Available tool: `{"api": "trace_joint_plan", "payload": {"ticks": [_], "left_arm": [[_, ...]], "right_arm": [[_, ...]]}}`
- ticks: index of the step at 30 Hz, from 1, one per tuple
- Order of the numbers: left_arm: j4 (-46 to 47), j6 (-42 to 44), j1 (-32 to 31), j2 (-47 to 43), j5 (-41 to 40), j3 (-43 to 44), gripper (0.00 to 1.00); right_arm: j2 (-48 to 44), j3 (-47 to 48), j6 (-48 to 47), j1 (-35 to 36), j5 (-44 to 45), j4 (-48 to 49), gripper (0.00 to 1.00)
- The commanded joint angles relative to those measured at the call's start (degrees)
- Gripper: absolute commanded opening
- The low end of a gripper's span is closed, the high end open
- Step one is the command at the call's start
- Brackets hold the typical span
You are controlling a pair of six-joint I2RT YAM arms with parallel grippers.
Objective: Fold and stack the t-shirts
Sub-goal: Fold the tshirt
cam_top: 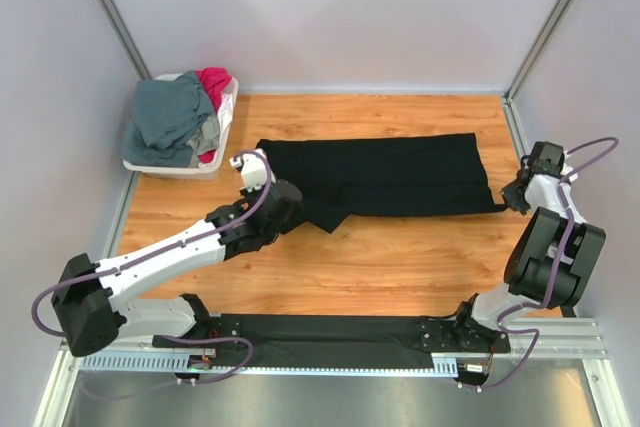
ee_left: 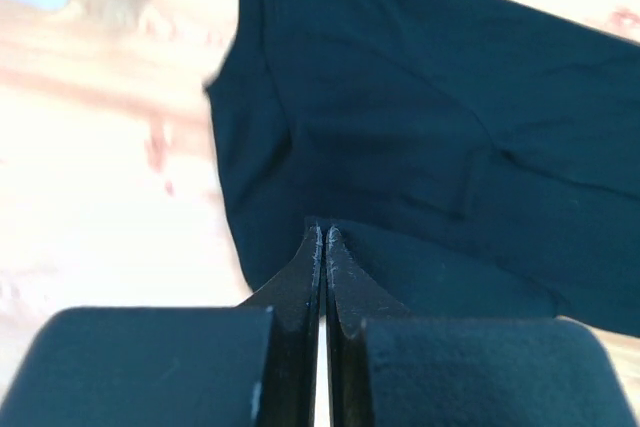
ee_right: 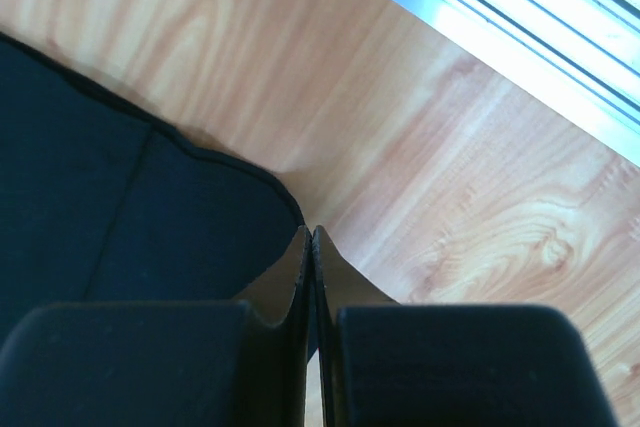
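Note:
A black t-shirt (cam_top: 400, 172) lies flat across the middle of the wooden table as a long band. My left gripper (cam_top: 296, 205) is at its near left end, where a flap of cloth points toward me. In the left wrist view this gripper (ee_left: 323, 229) is shut, its tips pinching the black cloth (ee_left: 420, 107). My right gripper (cam_top: 512, 199) is at the shirt's near right corner. In the right wrist view it (ee_right: 311, 231) is shut on the hemmed corner of the shirt (ee_right: 100, 197). A slate grey-blue t-shirt (cam_top: 170, 117) and a magenta-red one (cam_top: 213, 82) lie bunched in the basket.
The white plastic basket (cam_top: 180, 169) stands at the back left corner of the table. Grey walls with metal posts close off three sides. A metal rail (ee_right: 520, 7) runs along the table's right edge, close to my right gripper. A black strip (cam_top: 320, 332) lies along the near edge.

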Motion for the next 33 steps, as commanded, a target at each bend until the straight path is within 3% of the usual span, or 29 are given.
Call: {"api": "trace_joint_plan", "payload": {"ticks": [1, 8, 19, 33], "left_arm": [[14.0, 20.8, 4.1, 2.7, 3.8, 3.9, 0.00], [21.3, 38.4, 8.5, 11.9, 14.0, 13.2, 0.00], [25.5, 51.5, 11.8, 23.8, 20.7, 25.6, 0.00], [28.7, 50.6, 16.6, 32.3, 21.6, 29.7, 0.00]], "right_arm": [[-0.7, 4.5, -0.4, -0.3, -0.8, 1.0, 0.01], [4.2, 10.3, -0.7, 0.4, -1.6, 1.6, 0.00], [14.5, 19.8, 0.7, 3.3, -1.5, 2.1, 0.01], [24.6, 31.2, 2.0, 3.4, 1.1, -2.5, 0.00]]}}
